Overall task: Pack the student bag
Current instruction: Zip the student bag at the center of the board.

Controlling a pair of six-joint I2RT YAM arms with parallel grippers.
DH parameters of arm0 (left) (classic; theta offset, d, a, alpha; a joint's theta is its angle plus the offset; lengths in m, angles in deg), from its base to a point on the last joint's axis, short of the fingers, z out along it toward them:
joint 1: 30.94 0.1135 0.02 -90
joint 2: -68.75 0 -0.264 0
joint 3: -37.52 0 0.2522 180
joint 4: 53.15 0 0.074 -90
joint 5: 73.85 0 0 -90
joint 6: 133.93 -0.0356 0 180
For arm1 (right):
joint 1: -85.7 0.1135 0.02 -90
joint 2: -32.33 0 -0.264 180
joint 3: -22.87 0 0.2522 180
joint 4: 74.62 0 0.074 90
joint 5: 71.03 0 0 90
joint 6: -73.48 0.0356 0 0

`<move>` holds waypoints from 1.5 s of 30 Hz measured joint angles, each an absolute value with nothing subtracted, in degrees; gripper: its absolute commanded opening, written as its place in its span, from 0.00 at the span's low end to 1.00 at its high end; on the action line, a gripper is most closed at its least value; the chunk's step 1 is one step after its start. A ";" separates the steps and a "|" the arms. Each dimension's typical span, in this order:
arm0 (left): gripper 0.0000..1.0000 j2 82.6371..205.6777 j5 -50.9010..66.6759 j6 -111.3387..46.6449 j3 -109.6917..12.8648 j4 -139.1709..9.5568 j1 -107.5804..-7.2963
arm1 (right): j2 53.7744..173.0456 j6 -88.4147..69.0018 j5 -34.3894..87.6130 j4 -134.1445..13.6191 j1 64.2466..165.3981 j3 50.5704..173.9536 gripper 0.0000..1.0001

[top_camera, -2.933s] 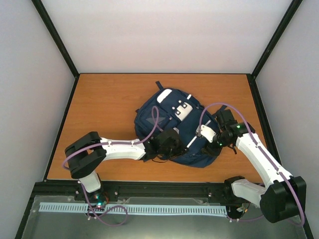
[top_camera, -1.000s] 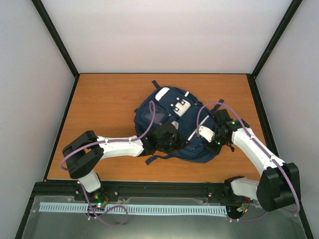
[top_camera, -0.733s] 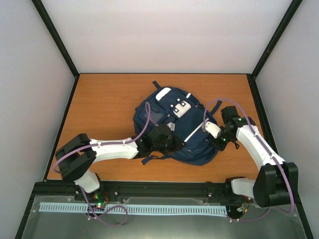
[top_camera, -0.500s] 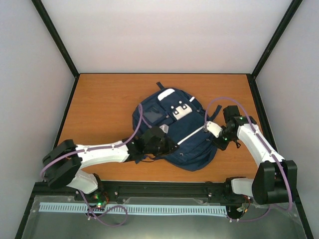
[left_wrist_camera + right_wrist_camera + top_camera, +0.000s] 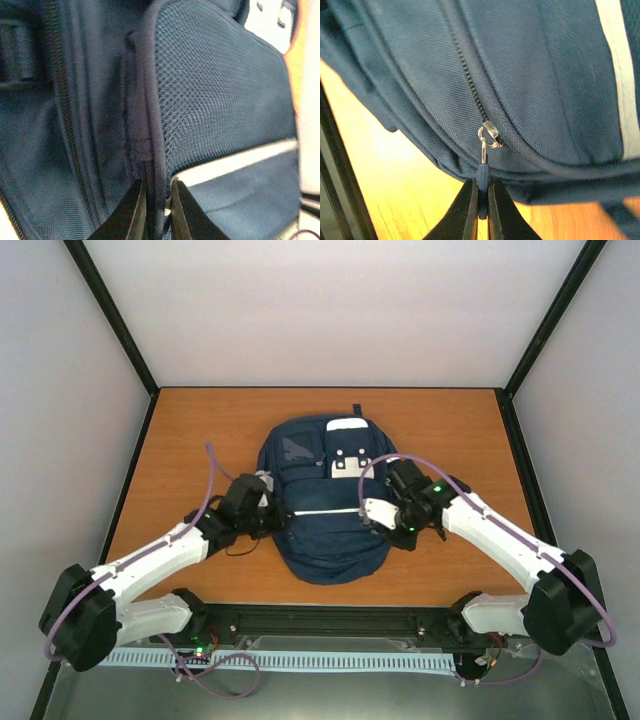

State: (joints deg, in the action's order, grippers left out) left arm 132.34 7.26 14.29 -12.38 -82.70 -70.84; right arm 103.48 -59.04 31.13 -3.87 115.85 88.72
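The student bag point(image 5: 325, 540), navy with a thin white stripe point(image 5: 325, 511) and white patches on the front pocket, lies flat in the middle of the table, its top toward the far side. My left gripper point(image 5: 280, 517) is at the bag's left side, shut on a fabric seam point(image 5: 150, 150) beside the mesh side pocket point(image 5: 215, 100). At the bag's right side my right gripper point(image 5: 387, 523) is shut on the blue zipper pull point(image 5: 482, 175). The metal slider point(image 5: 490, 131) sits on a closed zipper line just above the pull.
Wooden table point(image 5: 200, 440) shows on every side of the bag. A black frame rail point(image 5: 320, 618) runs along the near edge, and white walls stand at the left, right and far sides. Purple cables loop over both arms.
The bag has turned clockwise from a slant to straight and shifted slightly left. The left arm has swung out to the left; the right gripper has moved left with the bag's side.
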 measured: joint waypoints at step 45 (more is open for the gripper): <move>0.02 134.49 7.31 29.33 -9.63 -82.24 -72.76 | 109.15 -49.62 30.52 -6.90 126.21 91.35 0.03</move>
State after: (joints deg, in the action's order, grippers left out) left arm 134.49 7.31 29.33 -9.63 -82.24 -72.76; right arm 109.15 -49.62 30.52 -6.90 126.21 91.35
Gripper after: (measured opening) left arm 0.095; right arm 0.041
